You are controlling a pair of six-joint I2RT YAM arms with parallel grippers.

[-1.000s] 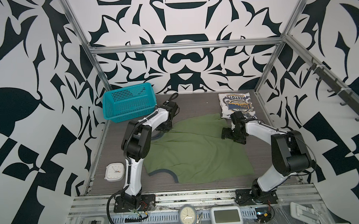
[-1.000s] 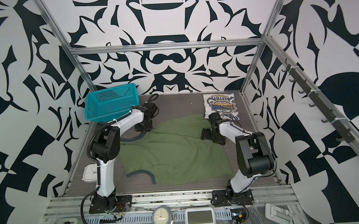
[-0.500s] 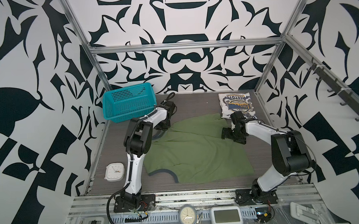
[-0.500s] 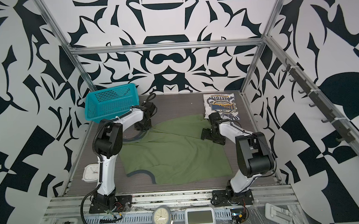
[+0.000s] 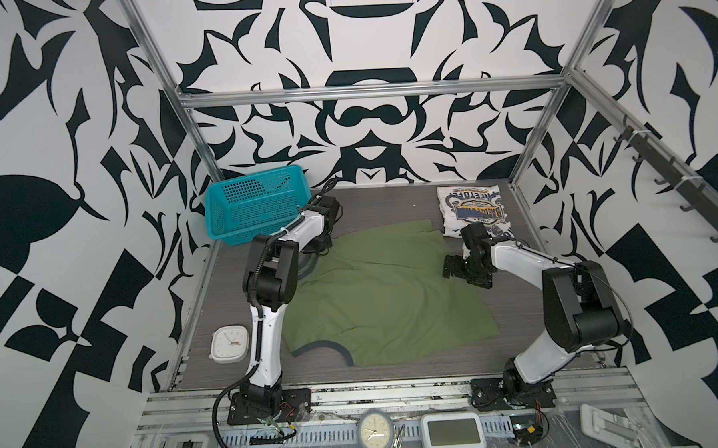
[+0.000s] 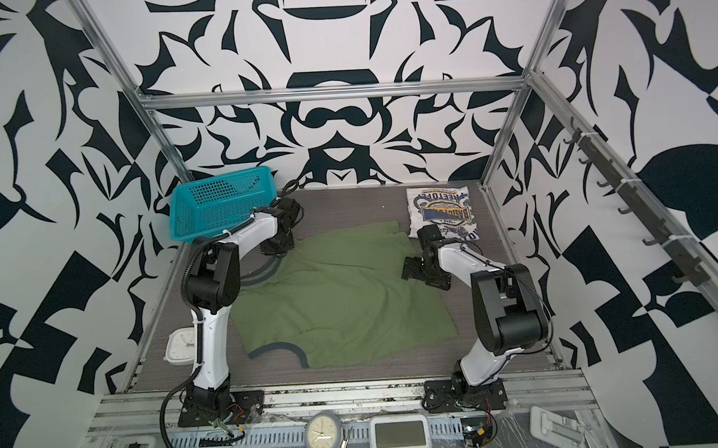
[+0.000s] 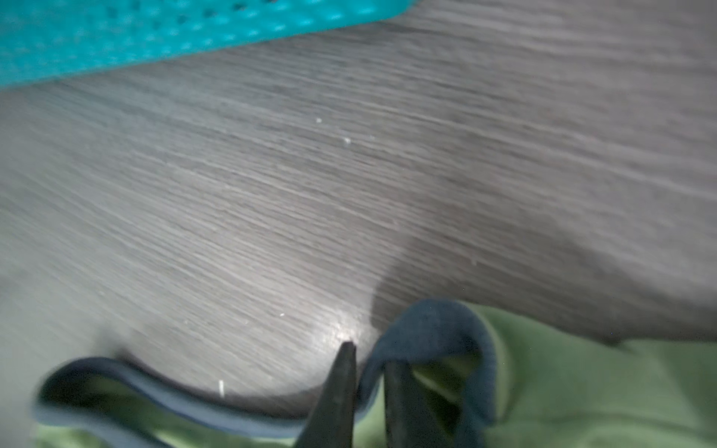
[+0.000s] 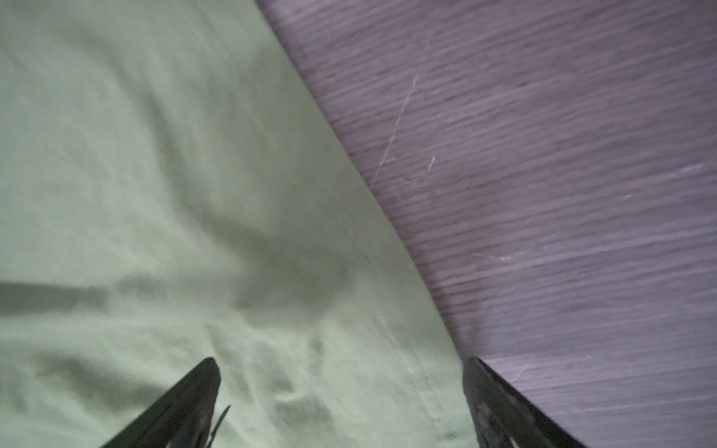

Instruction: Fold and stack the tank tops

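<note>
The olive green tank top (image 5: 385, 298) lies spread and wrinkled across the middle of the table in both top views, a navy-trimmed armhole at the front left. The white tank top (image 5: 475, 211) lies folded at the back right, badge print up. At the olive top's back left corner, beside the basket, my left gripper (image 7: 370, 360) is shut on the top's navy trim (image 7: 426, 322), which loops up between the fingers. My right gripper (image 8: 341, 368) is open at the olive top's right edge, low over the cloth, one finger above the cloth and the other above bare table.
A teal mesh basket (image 5: 256, 208) stands at the back left, close to my left wrist. A white square clock (image 5: 229, 343) lies at the front left of the grey wood table (image 5: 381, 203). Metal frame posts edge the table on all sides.
My left gripper has closed on the navy trim and shifted slightly toward the basket. The right arm and the white tank top have stayed in place, but the olive top has been pulled slightly to the back left.
</note>
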